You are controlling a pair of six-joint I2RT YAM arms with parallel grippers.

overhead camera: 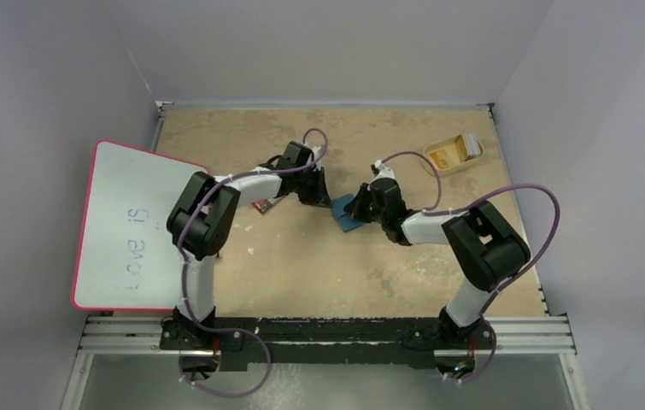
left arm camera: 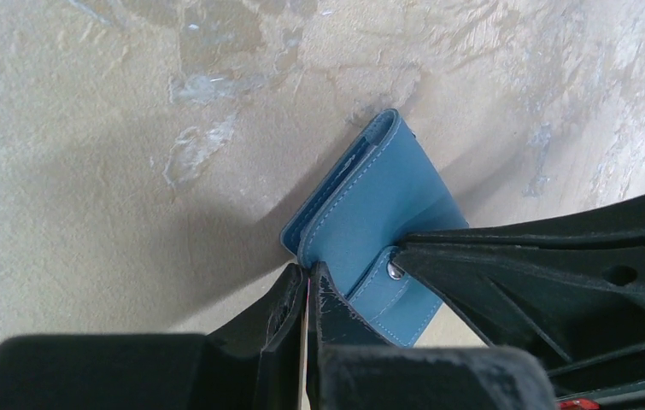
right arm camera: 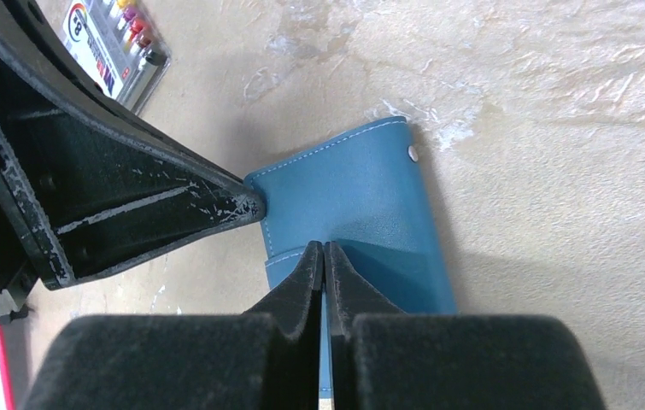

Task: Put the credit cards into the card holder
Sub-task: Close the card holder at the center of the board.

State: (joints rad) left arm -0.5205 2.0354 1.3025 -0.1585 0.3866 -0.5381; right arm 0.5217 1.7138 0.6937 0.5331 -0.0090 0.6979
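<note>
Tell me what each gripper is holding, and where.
Right gripper pinches the card holder by the edge of one flap. Left gripper is shut on something thin and pale, apparently a card.

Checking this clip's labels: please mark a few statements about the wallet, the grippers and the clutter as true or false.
1. The card holder lies on the table, outside the tan tray. True.
2. The left gripper stands wide open. False: it is shut on what looks like a thin credit card, seen edge-on.
3. The right gripper pinches the card holder. True.
4. The striped pack lies inside the tray. False: it lies on the table near the left gripper.
</note>
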